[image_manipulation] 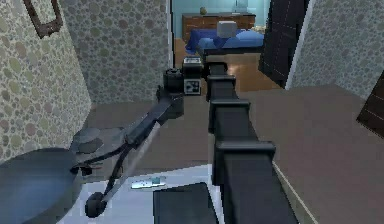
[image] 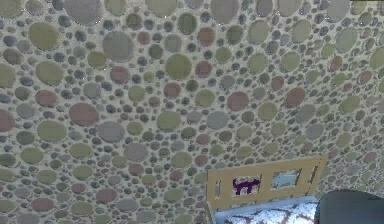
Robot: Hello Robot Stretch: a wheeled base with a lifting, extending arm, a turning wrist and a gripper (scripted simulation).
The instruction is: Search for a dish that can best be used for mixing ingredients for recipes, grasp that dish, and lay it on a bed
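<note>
Forward view: pebble-patterned wall (image: 120, 90) across left and centre. Low right, a wooden frame (image: 265, 181) stands against it, with a patterned surface (image: 262, 213) below it and a dark rounded form (image: 352, 206) at the near right corner. Arm side view: far left, picture frame (image_manipulation: 40, 14) on the patterned wall. Near left, a grey-blue domed form (image_manipulation: 32, 190); cannot tell whether this is the dish. Just right of it is the gripper (image_manipulation: 100, 172), its thin fingers (image_manipulation: 150, 118) slanting toward the near left. Behind them is a pale surface (image_manipulation: 130, 197) carrying a small white object (image_manipulation: 150, 183) and a dark flat object (image_manipulation: 185, 205). Finger spread cannot be told, nor whether anything is held. The arm (image_manipulation: 240, 150) runs from near centre out to two white marker squares (image_manipulation: 190, 86). Far centre, through a doorway: bed (image_manipulation: 222, 40) with blue cover, wooden dresser (image_manipulation: 215, 19) beyond it. Right of the doorway, a dark door (image_manipulation: 285, 40); grey floor (image_manipulation: 320, 130) lies nearer.
</note>
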